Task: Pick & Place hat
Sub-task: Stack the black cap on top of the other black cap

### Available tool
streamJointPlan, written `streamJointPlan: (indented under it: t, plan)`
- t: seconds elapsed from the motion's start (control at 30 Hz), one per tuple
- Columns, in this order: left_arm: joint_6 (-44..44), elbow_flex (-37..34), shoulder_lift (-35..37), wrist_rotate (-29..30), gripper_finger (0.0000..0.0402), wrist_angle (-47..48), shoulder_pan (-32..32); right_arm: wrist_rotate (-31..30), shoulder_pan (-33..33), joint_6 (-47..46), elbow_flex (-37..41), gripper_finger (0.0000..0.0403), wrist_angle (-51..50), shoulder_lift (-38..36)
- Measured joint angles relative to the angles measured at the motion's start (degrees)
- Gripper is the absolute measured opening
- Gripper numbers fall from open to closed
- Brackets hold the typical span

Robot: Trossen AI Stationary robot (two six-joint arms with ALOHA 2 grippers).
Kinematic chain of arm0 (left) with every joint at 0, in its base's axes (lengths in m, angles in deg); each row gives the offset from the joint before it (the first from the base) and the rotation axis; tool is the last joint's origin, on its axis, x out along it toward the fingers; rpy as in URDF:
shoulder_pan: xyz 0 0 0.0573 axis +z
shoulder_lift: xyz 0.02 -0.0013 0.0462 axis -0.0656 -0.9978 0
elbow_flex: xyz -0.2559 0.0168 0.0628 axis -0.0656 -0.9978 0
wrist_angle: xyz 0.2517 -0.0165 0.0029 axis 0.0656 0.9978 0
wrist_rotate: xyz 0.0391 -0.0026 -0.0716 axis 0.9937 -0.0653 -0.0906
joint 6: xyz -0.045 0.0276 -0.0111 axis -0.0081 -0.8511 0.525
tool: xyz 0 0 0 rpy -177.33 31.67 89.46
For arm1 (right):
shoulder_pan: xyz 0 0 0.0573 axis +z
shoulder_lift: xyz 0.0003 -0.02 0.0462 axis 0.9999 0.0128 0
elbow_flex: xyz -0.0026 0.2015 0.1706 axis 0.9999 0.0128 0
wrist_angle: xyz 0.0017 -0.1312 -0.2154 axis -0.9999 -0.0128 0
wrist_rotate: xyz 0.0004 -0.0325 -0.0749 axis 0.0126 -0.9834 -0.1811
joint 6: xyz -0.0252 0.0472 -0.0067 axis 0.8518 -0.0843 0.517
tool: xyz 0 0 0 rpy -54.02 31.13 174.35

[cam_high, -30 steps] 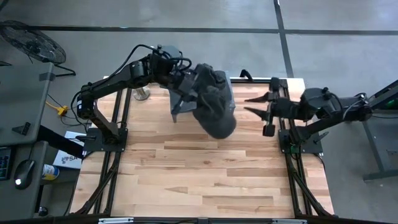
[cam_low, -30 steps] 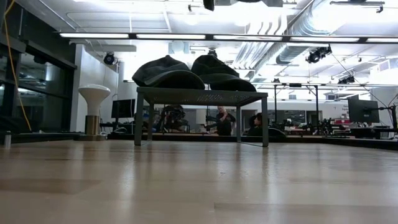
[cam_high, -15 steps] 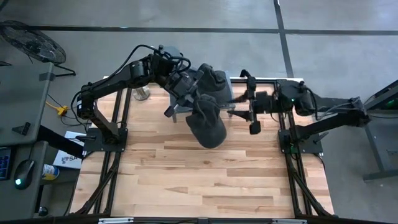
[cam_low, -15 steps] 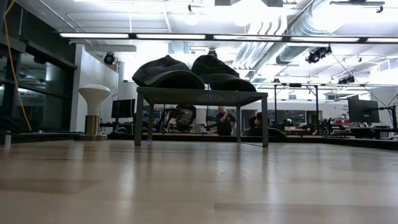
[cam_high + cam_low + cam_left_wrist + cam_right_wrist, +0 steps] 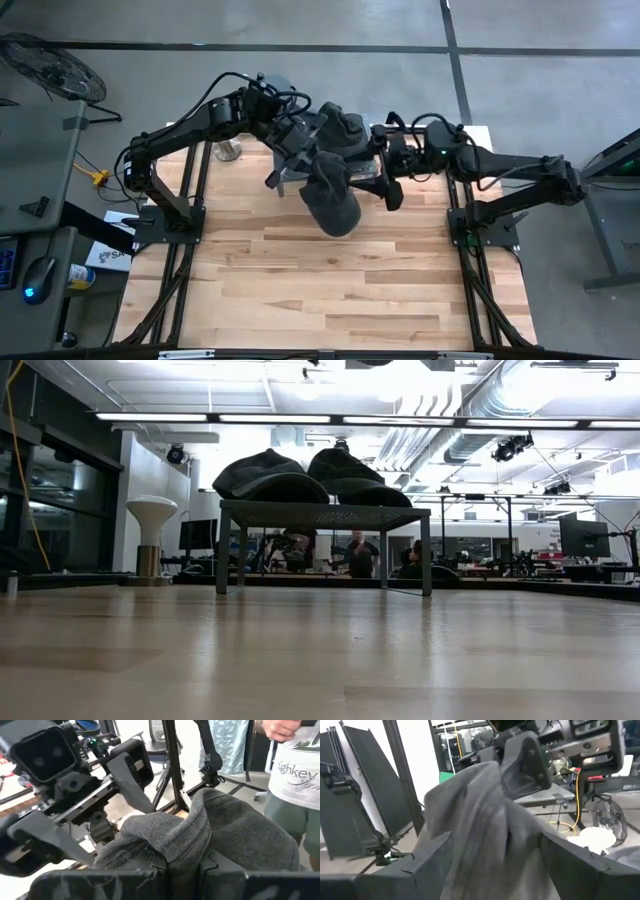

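Note:
A dark grey knit hat (image 5: 335,200) hangs in the air over the table's far middle; my left gripper (image 5: 305,155) is shut on it. In the right wrist view the hat (image 5: 480,825) fills the gap between the fingers of my open right gripper (image 5: 490,870). That gripper (image 5: 373,170) has come level from the table's right. Whether its fingers touch the cloth, I cannot tell. The left wrist view shows the hat (image 5: 235,830) bunched up, with the right gripper (image 5: 120,785) just beyond it. My left gripper pinches a raised fold of the hat's cloth (image 5: 186,845) between its two fingers, several layers thick. The fingers come nearly level from the table's left. The hat is lifted clear, and its bulk hangs slack below and beyond the fingers.
A small metal stand (image 5: 325,515) sits on the table's far part with dark rounded lumps (image 5: 265,475) on its top; its corner (image 5: 283,180) shows under the hat. A person in a white shirt (image 5: 295,765) stands beyond the table. The near wooden table (image 5: 320,290) is open.
My right gripper has travelled toward the table's left, up to the hat, rolling as it went, and now straddles it. My left gripper has stayed in place but turned its wrist. The hat has gone from a broad spread shape to a narrower hanging one.

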Motion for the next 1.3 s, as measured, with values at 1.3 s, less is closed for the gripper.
streamJointPlan:
  t: [1.3]
  plan:
    - [3.1, 0.0, 0.0, -9.2, 0.0022, 0.8, -0.5, 33.6, -9.1, -3.7, 0.0, 0.0257, 16.0, 9.1]
